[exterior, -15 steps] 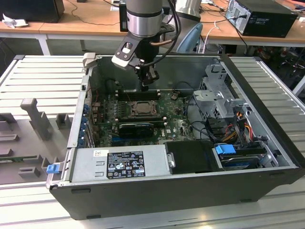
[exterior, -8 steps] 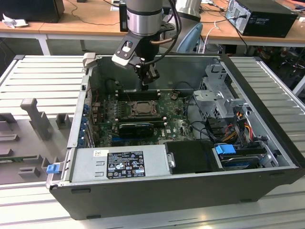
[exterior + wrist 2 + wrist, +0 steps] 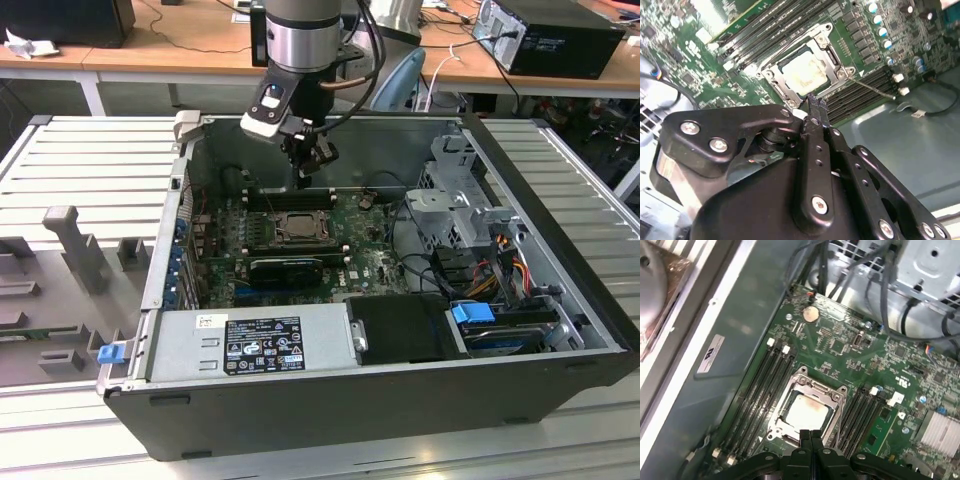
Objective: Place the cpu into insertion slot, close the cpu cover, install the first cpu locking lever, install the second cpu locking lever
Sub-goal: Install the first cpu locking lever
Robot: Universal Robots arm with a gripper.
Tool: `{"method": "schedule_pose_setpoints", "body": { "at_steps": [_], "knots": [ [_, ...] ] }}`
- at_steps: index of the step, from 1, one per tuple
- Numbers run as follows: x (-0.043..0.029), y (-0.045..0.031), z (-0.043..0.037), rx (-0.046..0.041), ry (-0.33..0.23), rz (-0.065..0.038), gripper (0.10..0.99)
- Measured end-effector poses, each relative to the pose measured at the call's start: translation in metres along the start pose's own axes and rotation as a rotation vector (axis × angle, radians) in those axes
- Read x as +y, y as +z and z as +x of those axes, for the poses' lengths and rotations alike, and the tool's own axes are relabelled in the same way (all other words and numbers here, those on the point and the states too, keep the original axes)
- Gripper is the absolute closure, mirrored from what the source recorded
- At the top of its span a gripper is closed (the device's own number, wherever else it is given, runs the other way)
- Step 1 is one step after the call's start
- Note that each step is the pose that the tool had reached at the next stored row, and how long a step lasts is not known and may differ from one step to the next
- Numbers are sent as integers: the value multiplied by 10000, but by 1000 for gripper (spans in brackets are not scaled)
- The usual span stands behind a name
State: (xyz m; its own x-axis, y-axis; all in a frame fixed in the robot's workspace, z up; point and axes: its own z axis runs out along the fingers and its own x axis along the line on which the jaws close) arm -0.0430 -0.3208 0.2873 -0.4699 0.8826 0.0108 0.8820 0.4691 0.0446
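looking across the exterior view from its left, we see grey blocks (image 3: 70,235) on the slatted table (image 3: 90,150), then the open computer case (image 3: 400,400). our gripper (image 3: 302,183) hangs above the green board (image 3: 375,262), fingers pressed together, empty. the chip (image 3: 296,229) sits in the socket (image 3: 270,230), the cover (image 3: 816,388) down around it. a thin wire lever (image 3: 875,89) juts from the socket's corner. drive cables (image 3: 505,245) lie rightmost.
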Motion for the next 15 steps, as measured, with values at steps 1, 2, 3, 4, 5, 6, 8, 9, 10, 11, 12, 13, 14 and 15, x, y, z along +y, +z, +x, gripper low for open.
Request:
{"method": "schedule_pose_setpoints", "body": {
  "at_steps": [1,2,3,4,5,6,8,9,10,11,12,13,14,15],
  "knots": [
    [0,0,0,8,-175,2,980],
    [0,1,0,20,-442,5,980],
    [0,1,0,28,-612,6,980],
    [0,1,0,42,-933,10,980],
    [0,1,0,52,-1153,12,980],
    [0,1,0,66,-1478,15,980],
    [0,2,0,94,-2091,22,980],
    [0,2,0,99,-2223,24,980],
    [0,2,0,105,-2337,25,980],
    [0,2,0,112,-2496,26,980],
    [0,2,0,117,-2609,28,980],
    [0,2,0,121,-2708,29,980],
    [0,2,0,128,-2867,31,980],
    [0,3,0,131,-2916,32,980]
  ]
}}
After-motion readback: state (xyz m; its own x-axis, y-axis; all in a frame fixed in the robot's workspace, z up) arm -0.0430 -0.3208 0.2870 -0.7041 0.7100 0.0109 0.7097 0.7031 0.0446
